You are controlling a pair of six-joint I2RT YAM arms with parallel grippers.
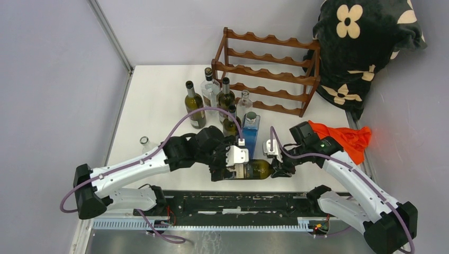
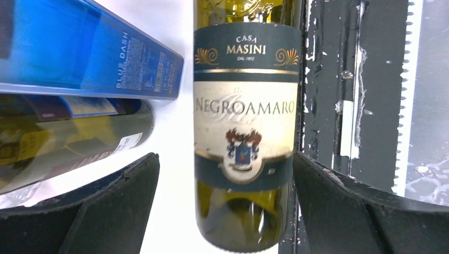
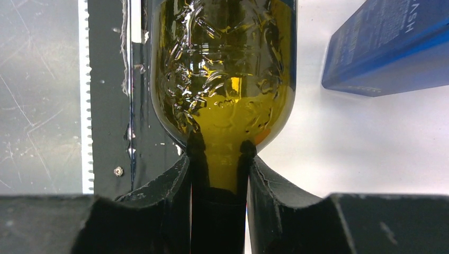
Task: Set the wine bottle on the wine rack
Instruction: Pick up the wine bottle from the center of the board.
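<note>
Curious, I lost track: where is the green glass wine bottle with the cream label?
Seen from above, the wine bottle is held sideways above the table edge nearest the arms, before the tall blue box, neck clamped in the right gripper, left gripper open around it.

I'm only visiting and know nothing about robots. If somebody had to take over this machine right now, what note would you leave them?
Left fingers: open, one on each side of the wine bottle's labelled body, not gripping.
Right fingers: shut on the bottle's neck.
Wine bottle: held on its side above the near edge of the table, by the arm bases.
Wine rack: at the far end of the table, with no bottle visible in it.
Done: bottle caught by the neck.
To do: carry it past the standing bottles and blue box, and lay it in the rack.
</note>
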